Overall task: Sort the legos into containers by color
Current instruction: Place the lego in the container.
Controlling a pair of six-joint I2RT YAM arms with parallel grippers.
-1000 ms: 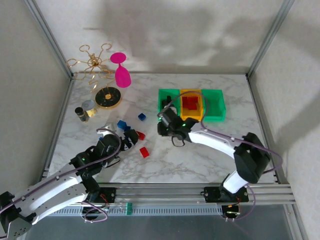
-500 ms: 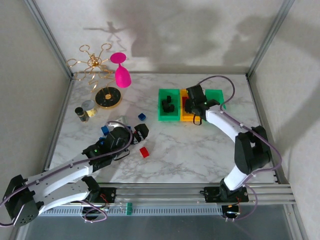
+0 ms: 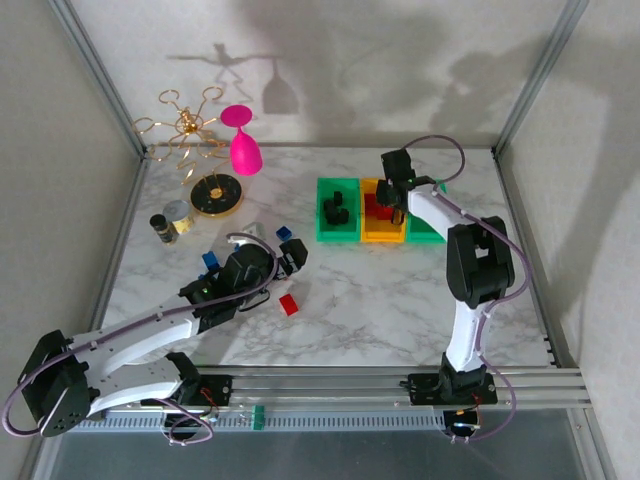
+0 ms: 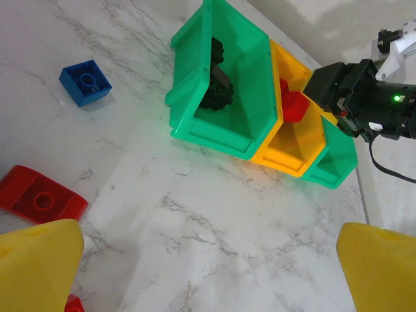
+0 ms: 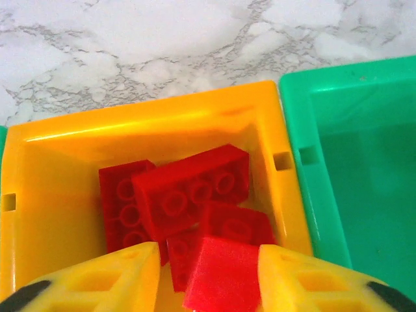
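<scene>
Right gripper (image 5: 208, 263) above the open orange-yellow plastic bin (image 5: 149, 120)
Red plastic brick (image 5: 221, 283) between its narrow-set fingers, grip unclear; bin walls close around.

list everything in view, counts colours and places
orange-yellow bin: one, back right of table
green bins: two, either side of it
black legos: count unclear, in left-hand green bin
red legos: several in orange-yellow bin; at least two loose mid-left
blue legos: at least three, loose, mid-left
jars: two, one dark, one clear, left side
disc stand: one, black and gold, back left
wire rack: one, gold, back left
goblet: one, pink, upside down, back left
table: white marble
left gripper: open, over loose legos
right gripper: over orange-yellow bin, red brick between fingers
</scene>
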